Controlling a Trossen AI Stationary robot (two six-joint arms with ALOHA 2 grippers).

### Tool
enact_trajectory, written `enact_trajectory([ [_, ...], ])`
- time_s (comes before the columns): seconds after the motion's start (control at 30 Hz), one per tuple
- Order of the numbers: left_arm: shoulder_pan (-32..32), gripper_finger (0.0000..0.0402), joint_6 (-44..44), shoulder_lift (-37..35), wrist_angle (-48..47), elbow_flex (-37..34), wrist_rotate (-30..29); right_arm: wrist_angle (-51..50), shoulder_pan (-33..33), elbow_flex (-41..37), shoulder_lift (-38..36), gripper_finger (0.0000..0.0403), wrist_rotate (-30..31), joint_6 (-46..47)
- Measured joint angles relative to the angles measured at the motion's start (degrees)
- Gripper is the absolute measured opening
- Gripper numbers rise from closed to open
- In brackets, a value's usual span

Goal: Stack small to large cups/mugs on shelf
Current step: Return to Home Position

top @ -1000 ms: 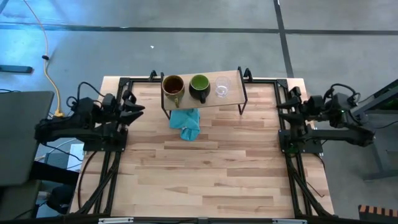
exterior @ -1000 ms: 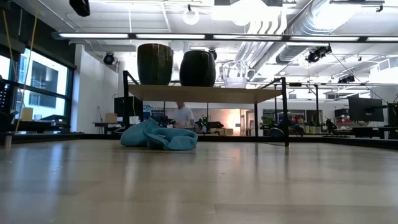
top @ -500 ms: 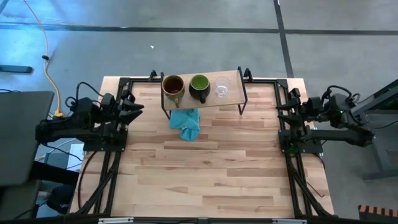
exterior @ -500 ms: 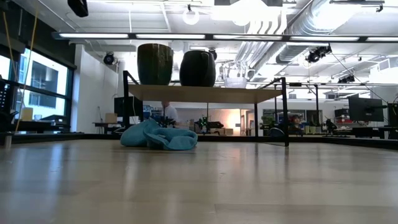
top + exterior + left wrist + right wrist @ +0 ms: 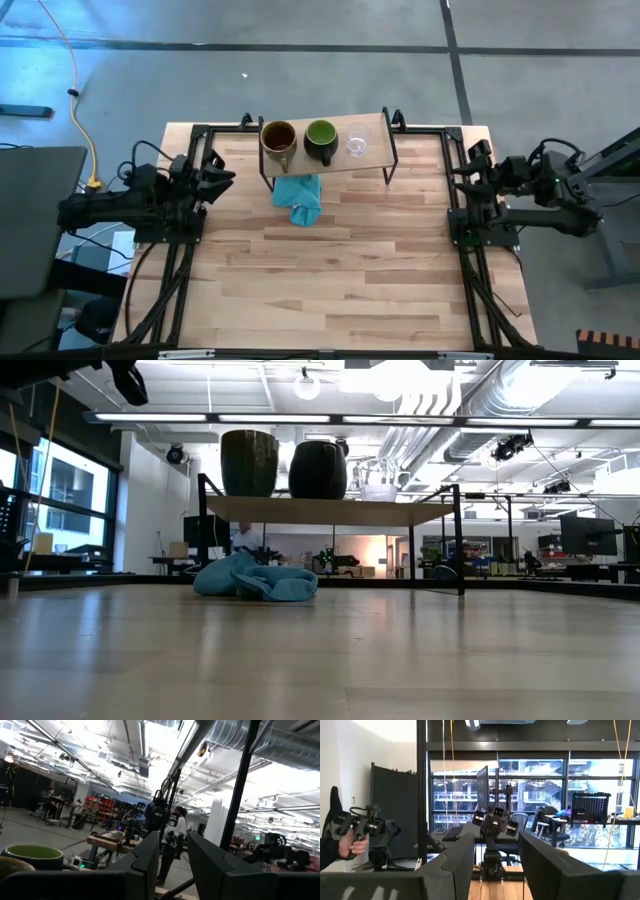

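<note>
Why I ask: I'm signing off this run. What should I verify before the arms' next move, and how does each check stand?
1. Brown mug stands on the shelf: ok.
2. Green mug stands on the shelf, in the middle of the row: ok.
3. Glass cup stands on the shelf, next to the green mug: ok.
4. Sizes run large to small along the row: ok. They stand side by side, not nested.
5. Left end effector is open, empty and at the left edge of the table: ok.
6. Right end effector is open, empty and at the right edge: ok.
</note>
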Motion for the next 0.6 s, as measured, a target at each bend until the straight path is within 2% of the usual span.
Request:
enact_trajectory([
  [0.23,0.0,0.0090,0.1,0.0,-0.1,-0.3,0.0,-0.8,0.0,0.0,-0.1,0.0144,0.2,0.2],
  [0.6,0.0,0.0090,-0.4,0.1,9.3,-5.2,-0.4,-1.2,0.0,0.0,-0.1,0.0144,1.4,-1.0],
])
